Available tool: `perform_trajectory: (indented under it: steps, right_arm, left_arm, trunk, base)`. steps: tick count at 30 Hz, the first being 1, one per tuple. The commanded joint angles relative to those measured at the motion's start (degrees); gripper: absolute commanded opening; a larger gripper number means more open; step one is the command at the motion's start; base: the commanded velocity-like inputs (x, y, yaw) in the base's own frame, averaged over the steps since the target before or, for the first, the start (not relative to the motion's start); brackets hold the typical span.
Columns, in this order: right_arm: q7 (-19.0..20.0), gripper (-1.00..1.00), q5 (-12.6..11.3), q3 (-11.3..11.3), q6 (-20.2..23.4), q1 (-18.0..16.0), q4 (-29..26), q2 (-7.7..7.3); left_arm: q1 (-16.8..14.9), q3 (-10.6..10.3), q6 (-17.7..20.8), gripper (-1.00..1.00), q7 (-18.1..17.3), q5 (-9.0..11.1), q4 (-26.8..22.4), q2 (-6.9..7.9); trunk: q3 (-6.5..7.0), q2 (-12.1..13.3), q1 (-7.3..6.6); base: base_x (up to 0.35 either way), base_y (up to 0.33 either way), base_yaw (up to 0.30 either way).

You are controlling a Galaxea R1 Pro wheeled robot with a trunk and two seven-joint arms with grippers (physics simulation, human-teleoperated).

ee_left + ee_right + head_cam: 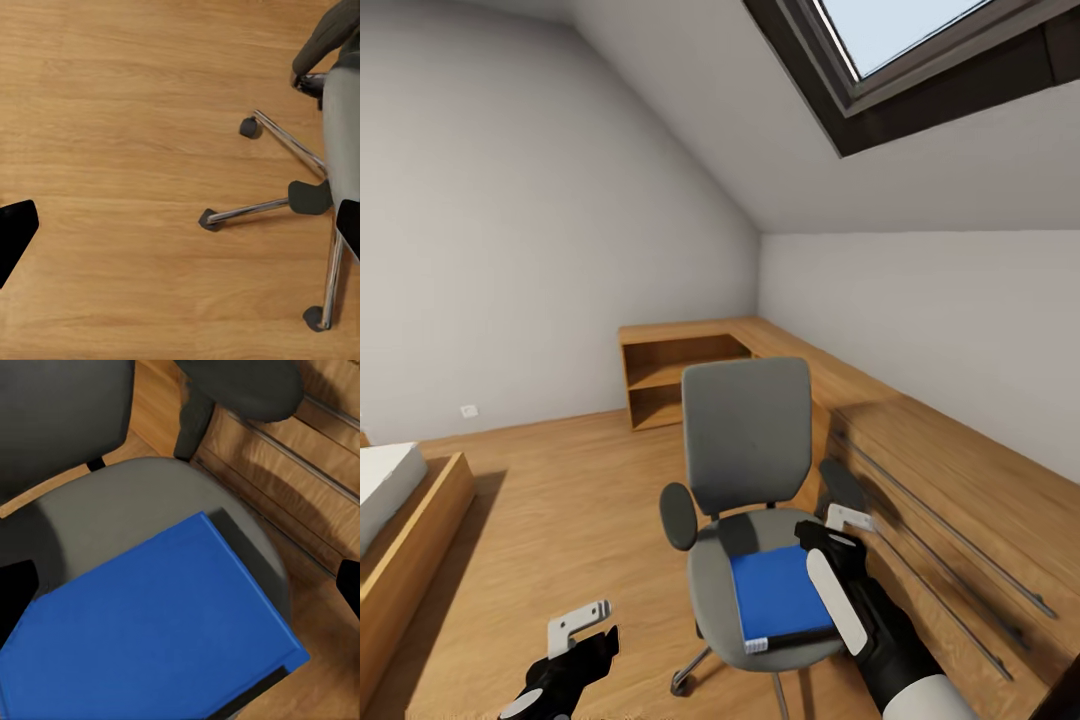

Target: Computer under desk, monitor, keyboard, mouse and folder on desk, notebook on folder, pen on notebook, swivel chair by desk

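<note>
Folder (780, 592) lies flat on swivel chair (745, 440) seat, lower centre. Likely light, stiff, slick: take its overhanging edge. Your right pincer (180, 585) hovers spread wide, empty.

Blk arms, white-tipped gripper (838, 535).

Left gripper (585, 630): low at near left, fingers spread apart, holding nothing. Right gripper (838, 545): at near right, forearm angled up-left, fingers parted, holding nothing.
</note>
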Motion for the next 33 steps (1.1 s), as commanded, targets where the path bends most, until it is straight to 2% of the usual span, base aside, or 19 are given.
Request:
perform_trajectory:
  steps: [1,7,8,14,15,19,22,25,26,27,33]
  right_arm:
    - [-0.45,1.0,-0.39,0.14,-0.07,-0.04,-0.06,-0.02]
    - [-0.45,1.0,-0.38,0.35,-0.83,-0.04,-0.11,-0.04]
    - [-0.37,1.0,-0.38,0.45,-0.93,-0.04,-0.05,-0.1]
    - [-0.22,1.0,-0.41,1.22,-0.93,-0.05,-0.01,-0.2]
    - [-0.06,1.0,-0.38,1.97,-0.94,-0.04,0.18,-0.46]
    - [0.13,1.0,-0.3,2.22,-0.96,-0.04,0.75,-0.64]
    - [3.18,1.0,1.55,4.85,-1.26,-0.04,2.96,-1.13]
    - [6.09,1.0,3.14,5.82,-2.02,-0.04,3.88,-1.44]
    - [8.33,1.0,4.26,6.19,-2.73,-0.04,4.7,-1.56]
    - [10.56,1.0,5.3,6.4,-3.44,-0.04,5.69,-1.64]
    - [16.51,1.0,7.68,6.54,-4.78,-0.05,9.35,-1.79]
  left_arm:
    - [-0.03,-0.07,0.07,1.0,0.51,0.59,-0.09,0.0]
    - [-0.02,-0.04,0.01,1.0,0.39,0.59,-0.09,0.07]
    - [-0.04,0.72,-0.01,1.0,0.34,0.58,-0.09,0.13]
    - [-0.03,1.85,-0.02,1.0,0.21,0.58,-0.09,0.1]
    - [-0.03,2.08,-0.06,1.0,0.18,0.58,-0.09,0.09]
    - [-0.03,2.1,-0.09,1.0,0.18,0.58,-0.09,0.09]
    - [-0.03,2.22,-0.08,1.0,0.18,0.58,-0.09,0.09]
    - [-0.03,2.21,-0.08,1.0,0.18,0.58,-0.09,0.09]
    - [-0.03,2.2,-0.09,1.0,0.18,0.58,-0.09,0.09]
    - [-0.04,2.22,-0.09,1.0,0.18,0.58,-0.09,0.09]
    - [-0.04,2.19,-0.09,1.0,0.18,0.58,-0.41,0.09]
  trunk:
    - [-0.05,-0.03,0.0]
    - [-0.05,-0.03,0.0]
    - [-0.05,-0.03,0.0]
    - [-0.05,-0.03,0.0]
    - [-0.05,-0.03,0.0]
    - [-0.05,-0.03,0.0]
    - [-0.05,-0.03,0.0]
    - [-0.05,-0.03,0.0]
    - [-0.05,-0.03,0.0]
    - [-0.05,-0.03,0.0]
    - [-0.05,-0.03,0.0]
  base:
    - [0.0,0.0,0.259]
    - [0.0,0.0,0.128]
    - [0.0,0.0,0.011]
    - [0.001,0.0,0.005]
    - [0.227,0.0,0.0]
    - [0.271,0.0,0.0]
    - [0.143,0.0,0.0]
    - [0.063,0.0,0.0]
    - [0.032,0.0,0.0]
    - [0.02,0.0,0.0]
    - [0.011,0.0,0.0]
